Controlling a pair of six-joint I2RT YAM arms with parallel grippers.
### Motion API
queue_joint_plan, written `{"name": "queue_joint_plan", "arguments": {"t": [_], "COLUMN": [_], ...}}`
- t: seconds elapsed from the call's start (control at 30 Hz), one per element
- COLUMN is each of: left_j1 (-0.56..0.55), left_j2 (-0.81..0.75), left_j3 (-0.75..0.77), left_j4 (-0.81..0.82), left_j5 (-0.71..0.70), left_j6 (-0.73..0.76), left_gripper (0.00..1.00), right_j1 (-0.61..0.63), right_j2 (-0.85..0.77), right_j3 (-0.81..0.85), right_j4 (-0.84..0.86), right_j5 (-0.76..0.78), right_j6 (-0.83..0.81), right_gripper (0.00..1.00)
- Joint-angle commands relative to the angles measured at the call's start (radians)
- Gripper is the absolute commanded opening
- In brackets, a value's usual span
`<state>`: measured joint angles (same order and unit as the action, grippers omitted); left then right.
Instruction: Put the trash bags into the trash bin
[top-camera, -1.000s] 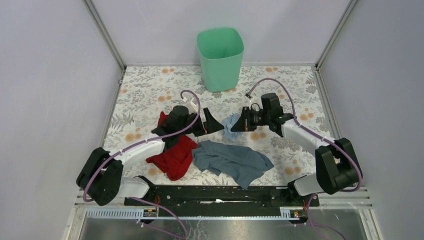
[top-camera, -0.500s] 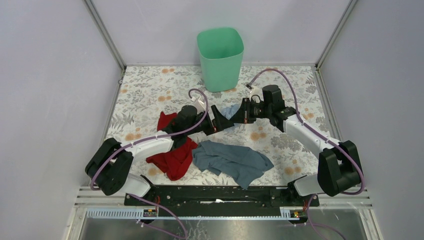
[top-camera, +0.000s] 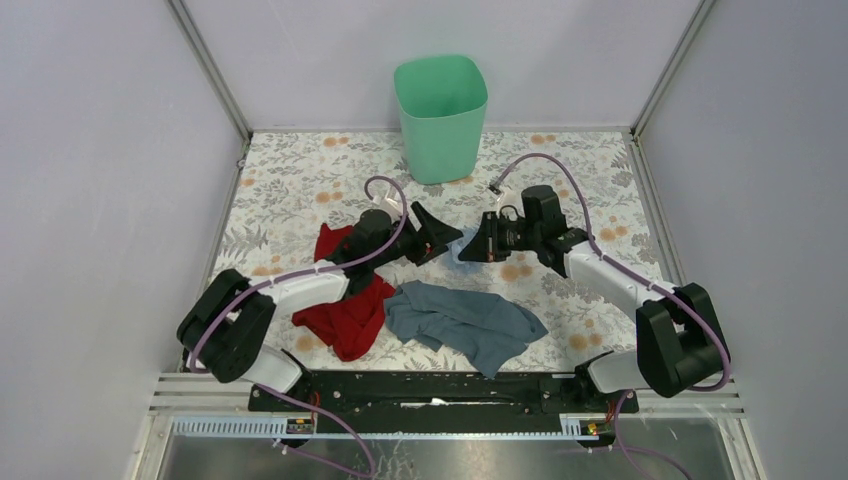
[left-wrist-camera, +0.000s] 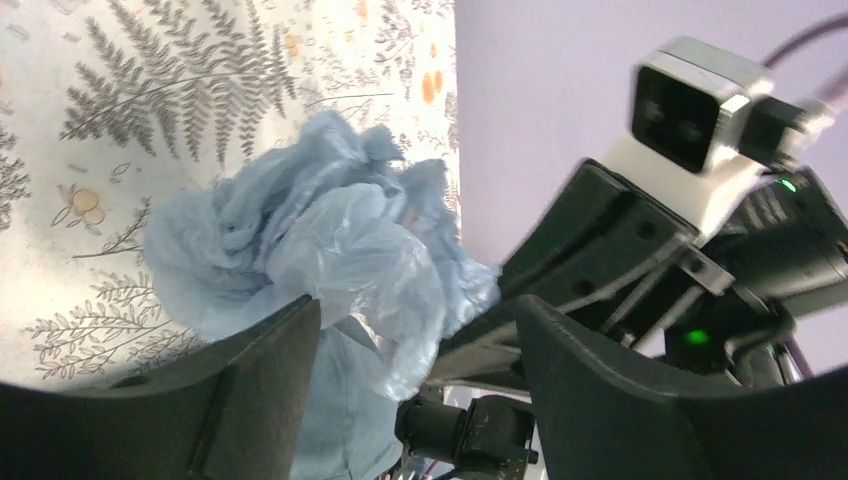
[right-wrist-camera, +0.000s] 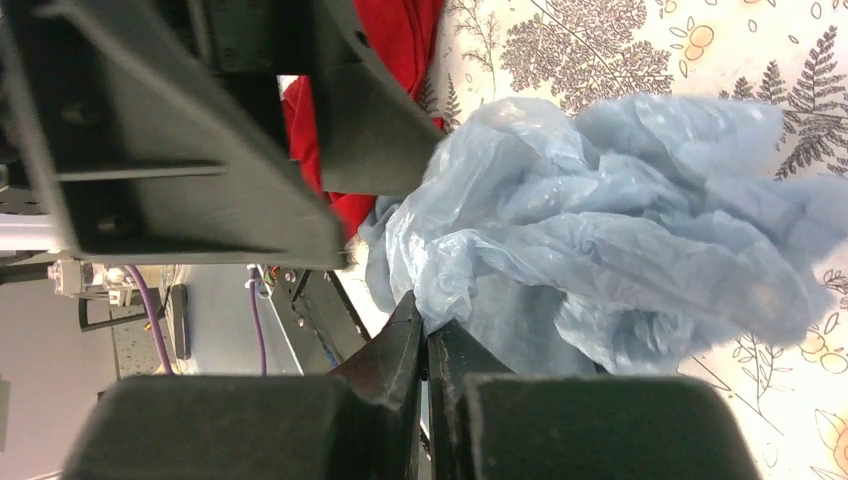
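Note:
The pale-blue crinkly trash bag (top-camera: 460, 246) hangs bunched above the floral table between my two grippers; it shows large in the left wrist view (left-wrist-camera: 330, 240) and the right wrist view (right-wrist-camera: 600, 240). My right gripper (top-camera: 474, 247) is shut on an edge of the bag (right-wrist-camera: 425, 325). My left gripper (top-camera: 441, 234) is open, its fingers (left-wrist-camera: 260, 390) either side of the bag's near folds, facing the right gripper (left-wrist-camera: 640, 250). The mint-green trash bin (top-camera: 441, 115) stands upright at the back, apart from both arms.
A red cloth (top-camera: 350, 310) lies under the left arm and a grey-blue cloth (top-camera: 465, 320) lies in front of the grippers. The red cloth also shows in the right wrist view (right-wrist-camera: 400, 40). Walls enclose the table on three sides.
The left gripper has moved right, up to the bag. The right gripper rose with the bag half a second ago and has come back down and slightly left.

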<state>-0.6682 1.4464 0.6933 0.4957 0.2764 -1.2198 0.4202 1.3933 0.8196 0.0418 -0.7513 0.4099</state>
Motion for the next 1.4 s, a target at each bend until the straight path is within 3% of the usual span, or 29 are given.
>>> {"name": "queue_joint_plan", "arguments": {"t": [0.0,0.17,0.2,0.27,0.3,0.4,0.5,0.6,0.63,0.73,0.87,0.93,1.03,1.2,1.37], "left_j1": [0.009,0.014,0.016,0.041,0.057,0.126,0.184,0.206,0.211,0.216,0.22,0.22,0.218,0.199,0.16], "left_j2": [0.064,0.114,0.117,0.108,0.101,0.086,0.091,0.11,0.118,0.143,0.174,0.191,0.204,0.209,0.225], "left_j3": [0.024,0.06,0.063,0.06,0.051,-0.012,-0.08,-0.132,-0.142,-0.157,-0.171,-0.17,-0.169,-0.174,-0.162], "left_j4": [0.066,0.071,0.071,0.072,0.079,0.199,0.384,0.552,0.595,0.699,0.838,0.899,0.932,0.923,0.92], "left_j5": [0.005,0.044,0.051,0.071,0.084,0.164,0.262,0.327,0.344,0.381,0.399,0.392,0.386,0.363,0.341], "left_j6": [-0.04,-0.016,-0.01,-0.007,-0.016,-0.088,-0.174,-0.244,-0.264,-0.318,-0.417,-0.453,-0.472,-0.463,-0.458], "left_gripper": [0.7,0.4,0.28,0.05,0.0,0.0,0.0,0.0,0.0,0.0,0.0,0.0,0.0,0.0,0.0], "right_j1": [0.021,0.031,0.031,0.032,0.032,0.032,0.032,0.03,0.026,0.012,-0.016,-0.018,-0.017,-0.009,0.027], "right_j2": [-0.044,-0.053,-0.052,-0.05,-0.058,-0.117,-0.197,-0.251,-0.258,-0.225,-0.174,-0.153,-0.124,-0.034,0.065], "right_j3": [-0.011,-0.028,-0.026,-0.015,-0.01,-0.019,-0.037,-0.05,-0.051,-0.039,-0.081,-0.118,-0.208,-0.313,-0.311], "right_j4": [0.096,0.119,0.115,0.075,0.042,-0.073,-0.177,-0.247,-0.257,-0.257,-0.112,0.026,0.312,0.807,0.992], "right_j5": [-0.018,0.01,0.011,0.037,0.06,0.161,0.31,0.522,0.556,0.533,0.349,0.238,0.111,0.032,0.082], "right_j6": [0.008,0.031,0.034,0.026,0.014,-0.035,-0.043,0.072,0.094,0.102,0.123,0.138,0.295,0.569,0.656], "right_gripper": [0.05,0.07,0.1,0.27,0.35,0.61,0.76,0.96,0.98,0.99,0.95,0.91,0.9,0.9,0.87]}}
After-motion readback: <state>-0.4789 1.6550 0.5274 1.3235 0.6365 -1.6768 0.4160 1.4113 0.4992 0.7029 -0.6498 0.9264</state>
